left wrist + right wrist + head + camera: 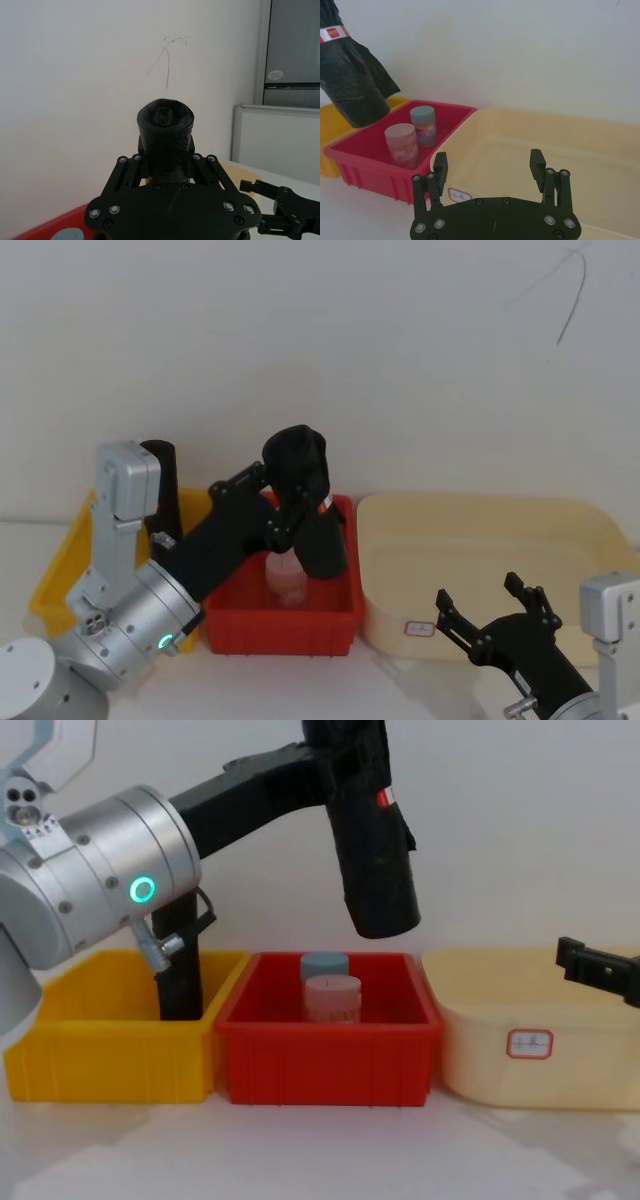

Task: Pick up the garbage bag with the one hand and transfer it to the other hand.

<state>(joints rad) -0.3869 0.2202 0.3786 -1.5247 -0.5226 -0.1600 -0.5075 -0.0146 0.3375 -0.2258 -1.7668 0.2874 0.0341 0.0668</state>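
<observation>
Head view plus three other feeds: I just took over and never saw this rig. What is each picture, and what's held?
It is a two-armed robot. The head view looks down from above, the chest view looks across the table, each wrist view rides on one arm. The left end effector is shut on the garbage bag, held above the red bin, which holds two jars. A slimmer black roll stands in the yellow bin. The right end effector is open, near the cream tub.

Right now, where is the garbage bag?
In the head view the garbage bag is left of centre, held above the red bin by the left gripper; the right gripper waits open by the cream tub.
</observation>
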